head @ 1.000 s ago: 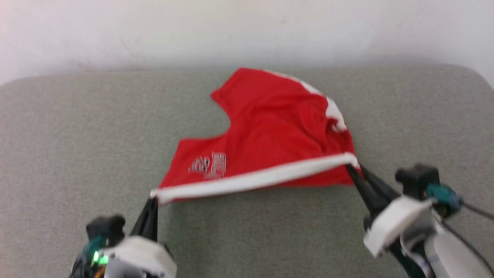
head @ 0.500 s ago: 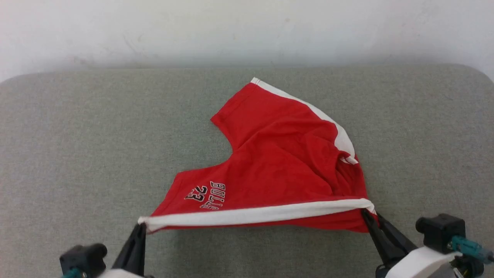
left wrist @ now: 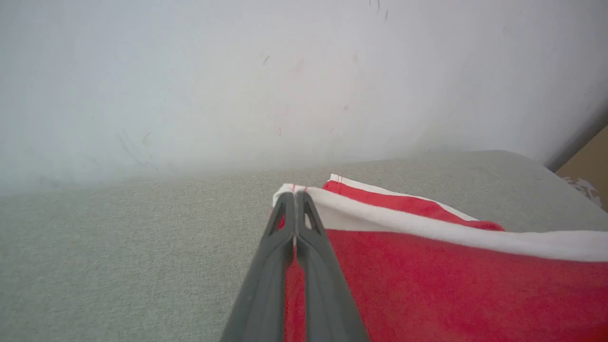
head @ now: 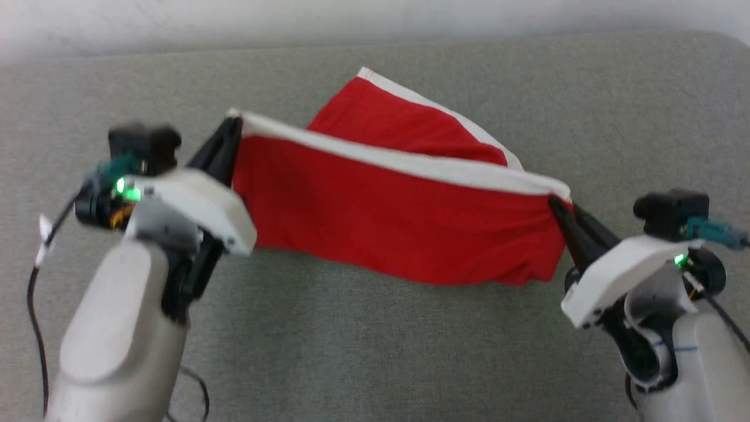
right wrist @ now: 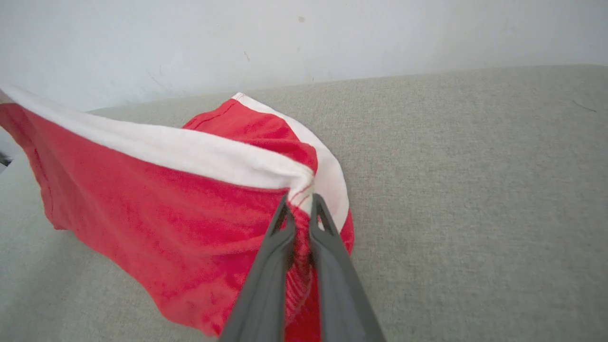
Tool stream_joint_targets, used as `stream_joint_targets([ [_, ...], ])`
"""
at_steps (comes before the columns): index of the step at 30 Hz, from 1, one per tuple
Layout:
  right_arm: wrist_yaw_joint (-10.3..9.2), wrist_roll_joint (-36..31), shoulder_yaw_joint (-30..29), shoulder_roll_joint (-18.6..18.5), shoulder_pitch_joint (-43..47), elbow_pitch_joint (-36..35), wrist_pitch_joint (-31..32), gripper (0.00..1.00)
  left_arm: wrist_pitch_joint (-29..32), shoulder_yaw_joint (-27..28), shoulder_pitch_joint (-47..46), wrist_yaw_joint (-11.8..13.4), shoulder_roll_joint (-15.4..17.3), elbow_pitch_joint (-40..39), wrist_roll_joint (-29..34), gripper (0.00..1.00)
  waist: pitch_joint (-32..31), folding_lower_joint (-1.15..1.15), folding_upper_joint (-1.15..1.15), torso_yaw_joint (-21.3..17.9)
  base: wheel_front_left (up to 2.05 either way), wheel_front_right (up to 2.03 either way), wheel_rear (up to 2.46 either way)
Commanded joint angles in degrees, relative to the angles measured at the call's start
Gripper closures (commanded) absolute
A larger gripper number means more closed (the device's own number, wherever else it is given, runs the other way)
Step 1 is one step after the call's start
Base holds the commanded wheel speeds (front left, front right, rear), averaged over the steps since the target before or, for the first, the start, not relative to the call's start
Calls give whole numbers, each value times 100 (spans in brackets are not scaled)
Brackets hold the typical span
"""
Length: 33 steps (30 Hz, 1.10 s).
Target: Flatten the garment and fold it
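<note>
Slippage at the two pinch points looked the likeliest failure. Nearest the camera, the left gripper [head: 234, 126] and the right gripper [head: 554, 202] each had their jaws pressed together on one end of the white band [head: 398, 167] of the garment [head: 398, 223], holding that edge taut and raised above the grey woven surface [head: 375, 340]. Each grip took only a small corner of thin cloth. In my judgement, a sharper pull apart could tug a corner free, and an uneven lowering could set the fold down skewed. The band ran slanted across the head view, which might carry into the crease.

Below the band the red fabric hung as a smooth, limp sheet, puckering slightly near the right jaws. Whether its drooping lower edge touched the surface I could not tell. Farther back, one leg [head: 404, 114] lay flat on the surface, its white side stripe [head: 469, 126] curving along the outer edge. Beyond stood a pale, scuffed wall [head: 351, 14].
</note>
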Motion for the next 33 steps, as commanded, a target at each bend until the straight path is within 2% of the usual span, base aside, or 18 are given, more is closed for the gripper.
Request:
stream_joint_targets([
  [1,-5,46,-62,40,-257,175,-19,100,26,-64,-445,-85,-52,372,29,100,363,-2,0,-238,0,0,0],
  [8,-5,166,-29,112,-1190,1092,-66,100,156,-386,-2335,-483,-216,2430,213,100,782,-2,0,-669,0,0,0],
  [16,-5,467,306,132,-1774,1885,-459,100,-153,-620,-3633,-638,-364,4160,437,100,1080,-2,0,-1069,0,0,0],
  [18,-5,572,468,133,-1851,2048,-563,86,-170,-648,-3765,-666,-378,4566,433,100,1114,-2,0,-1139,0,0,0],
  [19,-5,597,541,133,-1889,2123,-623,76,-166,-662,-3812,-687,-394,4756,417,100,1127,-2,0,-1164,0,0,0],
  [20,-5,645,628,133,-1924,2176,-702,51,-151,-670,-3847,-712,-421,4936,382,100,1133,-2,0,-1183,0,0,0],
  [21,-5,683,713,133,-1949,2228,-771,6,-151,-678,-3876,-738,-451,5090,346,100,1137,-2,0,-1196,0,0,0],
  [22,-5,695,807,133,-1973,2270,-836,0,-154,-669,-3892,-766,-495,5223,281,93,1137,-2,0,-1205,0,0,0],
  [23,-5,719,890,133,-1989,2294,-921,0,-160,-666,-3902,-795,-536,5333,218,55,1132,-2,0,-1207,0,0,0],
  [24,-5,730,976,133,-1986,2303,-1006,0,-131,-694,-3908,-824,-567,5435,173,31,1122,-2,0,-1198,0,0,0],
  [25,-5,734,1047,124,-1958,2298,-1095,0,-135,-674,-3909,-848,-635,5504,67,11,1098,-2,0,-1160,0,0,0],
  [26,-5,745,1106,95,-1916,2261,-1201,0,-174,-649,-3916,-864,-691,5548,-34,0,1074,-2,0,-1117,0,0,0],
  [29,-5,629,1207,-85,-1741,2013,-1656,0,-440,-638,-3904,-888,-720,5586,-204,0,950,-2,0,-1009,0,0,0],
  [33,-5,257,992,-268,-1329,1522,-2299,0,-917,-621,-3776,-897,-692,5497,-371,0,692,-2,0,-819,0,0,0],
])
